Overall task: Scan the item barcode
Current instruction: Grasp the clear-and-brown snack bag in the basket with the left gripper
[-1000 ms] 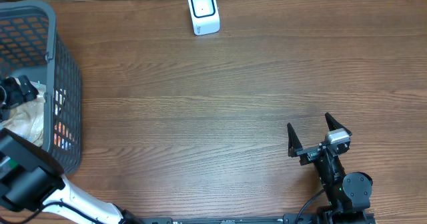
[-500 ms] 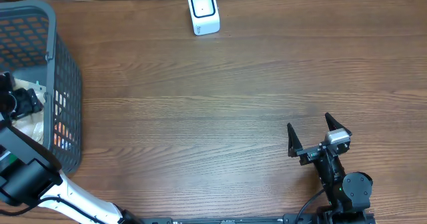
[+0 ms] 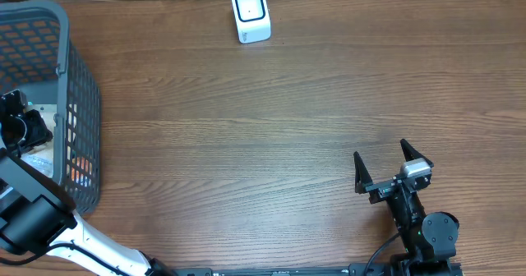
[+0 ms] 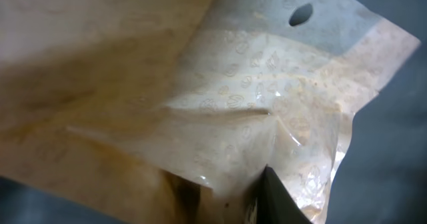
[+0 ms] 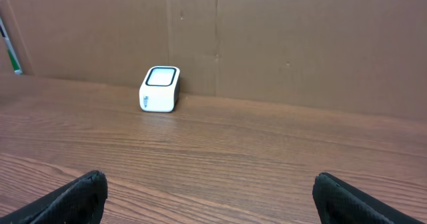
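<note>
The crinkled translucent plastic pouch (image 4: pixel 220 97) with a punched hang hole lies inside the grey mesh plastic basket (image 3: pixel 82 136) at the left of the brown wooden table (image 3: pixel 246 144). It fills our left wrist view: the left gripper (image 3: pixel 18 126) is right on it, one dark fingertip (image 4: pixel 277 197) against the film, though whether the jaws have closed we cannot tell. We judge the grip should take plenty of film, not a loose corner, before lifting toward the small white scanner (image 3: pixel 250 14). Our right gripper (image 3: pixel 380 151) stands wide open, well apart.
</note>
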Controlling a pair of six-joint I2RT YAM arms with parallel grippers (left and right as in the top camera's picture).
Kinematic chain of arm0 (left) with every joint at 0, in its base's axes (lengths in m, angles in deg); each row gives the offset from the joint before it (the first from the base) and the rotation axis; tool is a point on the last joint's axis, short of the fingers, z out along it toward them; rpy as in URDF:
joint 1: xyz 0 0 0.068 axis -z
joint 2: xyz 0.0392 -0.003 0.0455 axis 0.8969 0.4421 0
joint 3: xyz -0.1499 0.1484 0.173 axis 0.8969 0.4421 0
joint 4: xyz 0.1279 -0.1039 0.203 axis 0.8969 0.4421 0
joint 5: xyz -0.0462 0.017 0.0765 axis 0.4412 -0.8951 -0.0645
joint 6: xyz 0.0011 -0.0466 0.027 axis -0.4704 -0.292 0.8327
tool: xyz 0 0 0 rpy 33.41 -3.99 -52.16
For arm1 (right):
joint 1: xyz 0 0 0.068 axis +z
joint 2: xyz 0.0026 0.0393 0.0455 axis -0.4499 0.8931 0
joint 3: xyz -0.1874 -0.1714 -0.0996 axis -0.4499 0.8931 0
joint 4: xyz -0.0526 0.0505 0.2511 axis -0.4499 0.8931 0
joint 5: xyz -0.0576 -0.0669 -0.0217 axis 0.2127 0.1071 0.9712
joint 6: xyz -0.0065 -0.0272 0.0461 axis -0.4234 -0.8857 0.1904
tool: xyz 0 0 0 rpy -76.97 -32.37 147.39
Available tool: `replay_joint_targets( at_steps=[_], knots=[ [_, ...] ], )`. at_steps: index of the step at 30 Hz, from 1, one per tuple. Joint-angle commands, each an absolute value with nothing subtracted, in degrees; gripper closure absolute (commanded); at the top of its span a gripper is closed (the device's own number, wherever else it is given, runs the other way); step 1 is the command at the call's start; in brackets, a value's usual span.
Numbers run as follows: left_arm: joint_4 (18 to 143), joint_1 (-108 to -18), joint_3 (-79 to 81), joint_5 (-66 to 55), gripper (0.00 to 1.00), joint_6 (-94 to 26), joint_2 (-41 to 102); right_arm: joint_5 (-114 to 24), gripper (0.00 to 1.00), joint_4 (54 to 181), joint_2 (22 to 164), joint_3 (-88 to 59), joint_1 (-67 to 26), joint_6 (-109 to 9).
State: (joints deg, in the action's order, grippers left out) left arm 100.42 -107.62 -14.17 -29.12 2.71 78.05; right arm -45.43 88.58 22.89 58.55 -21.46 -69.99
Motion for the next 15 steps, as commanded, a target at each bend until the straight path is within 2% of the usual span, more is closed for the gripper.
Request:
replay_joint_targets(
  at_steps=[1, 2, 9, 15],
  knots=[
    [100.63, -107.55, -12.80, -27.59, 0.93, 1.27, 78.73, -44.62, 0.00, 88.40, 22.32, 59.16, -21.61, -69.77],
    [100.66, -107.55, -13.04, -27.57, 0.96, 1.23, 78.73, -44.62, 0.00, 88.40, 22.32, 59.16, -21.61, -69.77],
    [103.74, -107.55, -19.35, -27.61, 0.96, -0.41, 78.51, -44.62, 0.00, 88.40, 22.32, 59.16, -21.61, -69.77],
    [112.50, -107.55, -35.03, -27.59, 0.96, -5.24, 78.51, -44.62, 0.00, 88.40, 22.32, 59.16, -21.61, -69.77]
  ],
)
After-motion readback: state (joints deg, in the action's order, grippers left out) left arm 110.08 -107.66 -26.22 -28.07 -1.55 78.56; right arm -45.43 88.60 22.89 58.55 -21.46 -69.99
